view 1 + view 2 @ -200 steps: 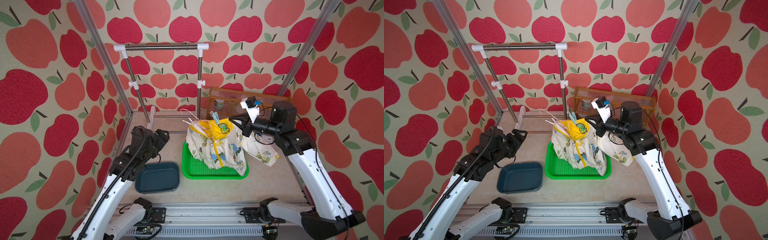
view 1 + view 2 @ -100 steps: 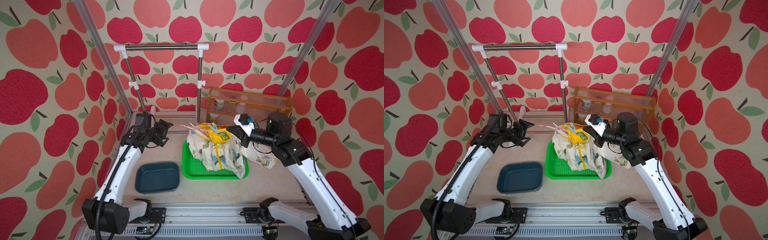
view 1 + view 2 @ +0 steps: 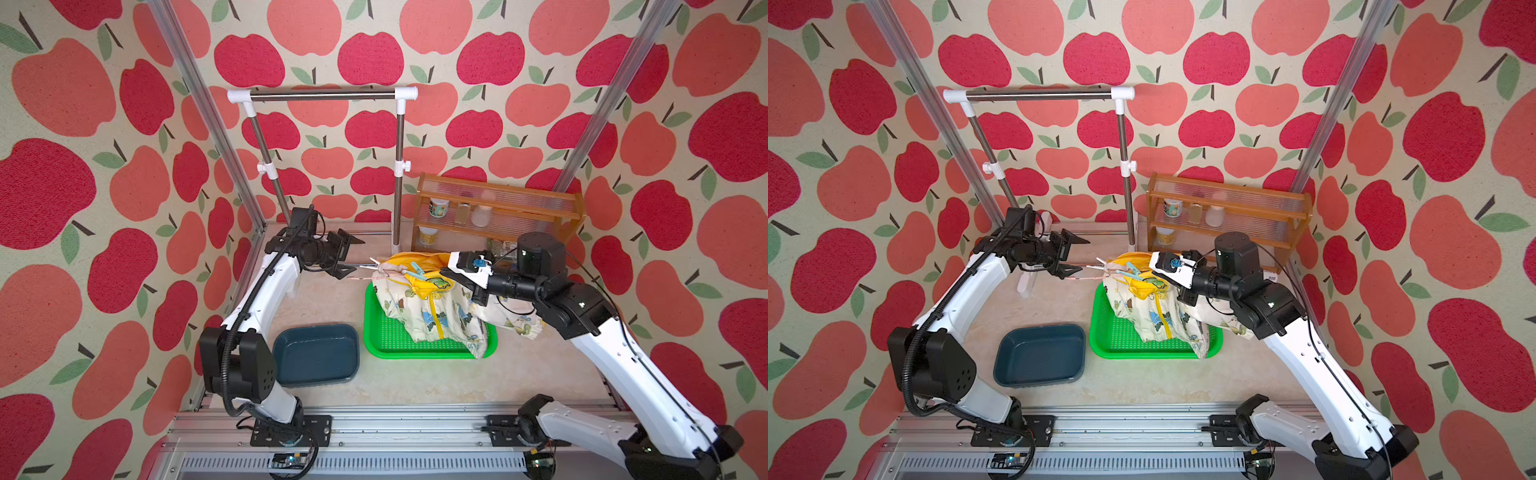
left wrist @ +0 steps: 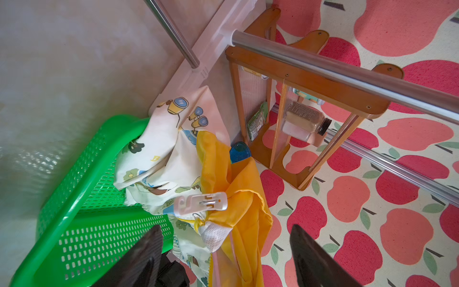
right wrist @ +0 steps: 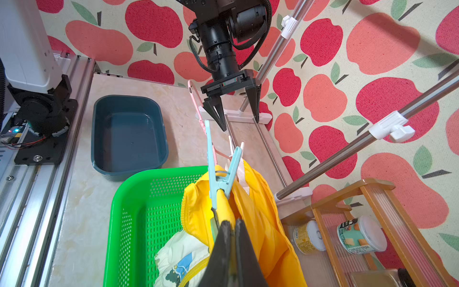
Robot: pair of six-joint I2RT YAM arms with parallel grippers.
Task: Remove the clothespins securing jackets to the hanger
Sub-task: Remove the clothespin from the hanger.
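The jaws of the left gripper stand wide apart and hold nothing. A second ago this gripper was higher, behind the blue tub; now it has reached in beside the hook of the pink hanger. The jaws of the right gripper stay pressed together on the yellow hood of the jacket, but lower than before. The jacket has sunk onto the green tray and hangs over its right edge. The blue clothespin still pinches the hood, and a paler clothespin sits near it.
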